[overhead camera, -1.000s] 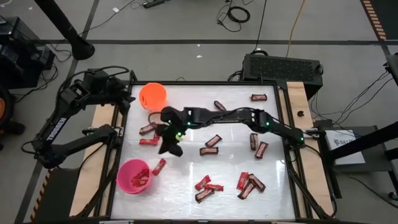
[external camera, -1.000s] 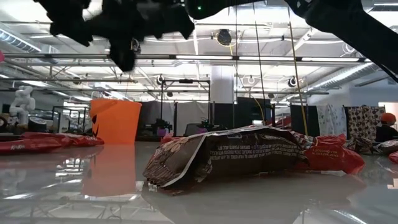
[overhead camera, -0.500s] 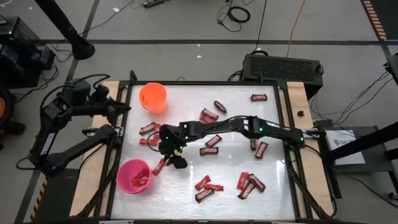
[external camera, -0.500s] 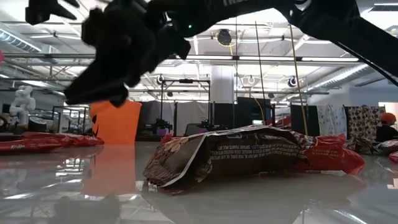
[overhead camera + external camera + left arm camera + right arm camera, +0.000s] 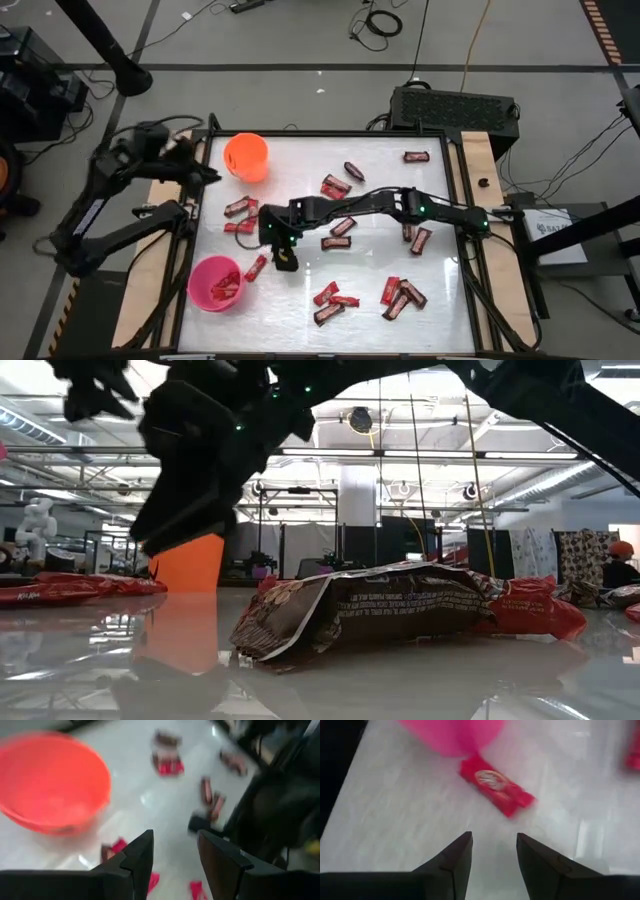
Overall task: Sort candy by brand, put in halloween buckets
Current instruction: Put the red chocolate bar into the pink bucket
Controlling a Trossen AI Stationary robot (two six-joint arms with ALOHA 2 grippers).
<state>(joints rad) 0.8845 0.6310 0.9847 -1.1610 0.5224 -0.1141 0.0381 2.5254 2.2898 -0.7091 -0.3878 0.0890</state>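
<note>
While hovering low over the surface [image 5: 400, 250] with fingers parted and nothing between them, the right hand [image 5: 283, 259] facing a red bar [image 5: 497, 785] lying flat, touching the foot of the pink bucket [image 5: 216, 283]. Judging the step in hand: going for that bar, which is sitting at about 8 o'clock from the hand in the high view. Worth doing: lining the fingers across the bar's short width, dropping straight down, closing only once both tips are flanking the wrapper; keeping clear of the bucket wall to avoid nudging the pail. Pink bucket already holding red bars, so likely the right home. Orange bucket [image 5: 246, 156] standing at 11 o'clock on the surface; left hand [image 5: 173, 862] moving beside it, fingers parted, empty.
</note>
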